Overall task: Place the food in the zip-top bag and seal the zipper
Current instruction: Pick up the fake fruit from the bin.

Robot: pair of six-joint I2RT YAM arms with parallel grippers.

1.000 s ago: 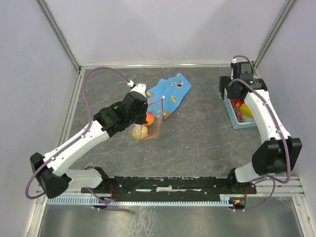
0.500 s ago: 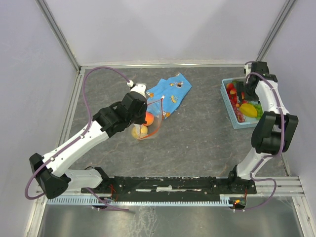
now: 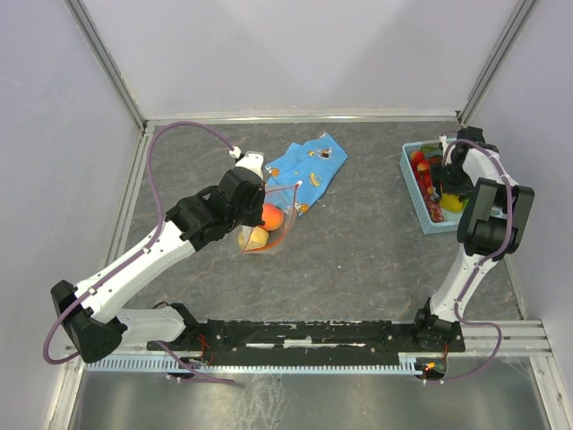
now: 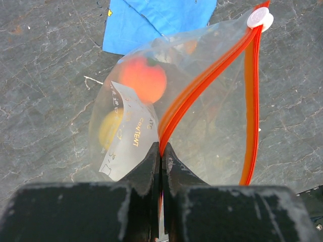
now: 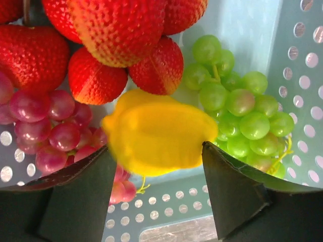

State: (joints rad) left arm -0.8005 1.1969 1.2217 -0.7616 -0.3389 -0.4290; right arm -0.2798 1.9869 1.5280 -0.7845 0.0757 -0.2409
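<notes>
- Orange-red plastic is what our left gripper [image 4: 161,149] is clenched on: the zipper [image 4: 251,101], pinched on one lip. The zip-top bag [image 4: 212,131] hangs from that pinch with its mouth gaping and the white slider [image 4: 260,18] at the far end.
- Inside the bag we see an orange [image 4: 144,78] with a yellow fruit [image 4: 108,128] beneath it. The blue cloth [image 4: 156,20] lies just behind the bag on the table [image 3: 358,251].
- Our right gripper [image 5: 156,151] is spread wide, low in the light-blue basket [image 5: 298,60], with one finger on each side of the lemon [image 5: 159,131]. The lemon is blurred, so we cannot tell whether the fingers touch it.
- Strawberries [image 5: 116,25], purple grapes [image 5: 45,126] and green grapes [image 5: 237,106] crowd close around the lemon.
- We judge the lemon's rounded, smooth sides the first risk — an off-centre squeeze could squirt it out or pinch a grape cluster along with it.
- Basket and bag sit well apart, so a weak hold could drop the lemon on the way across.
- A single pinch holds the bag's mouth. The loose lip could sag shut, or an arriving fruit could push the film and tip out what is inside.
</notes>
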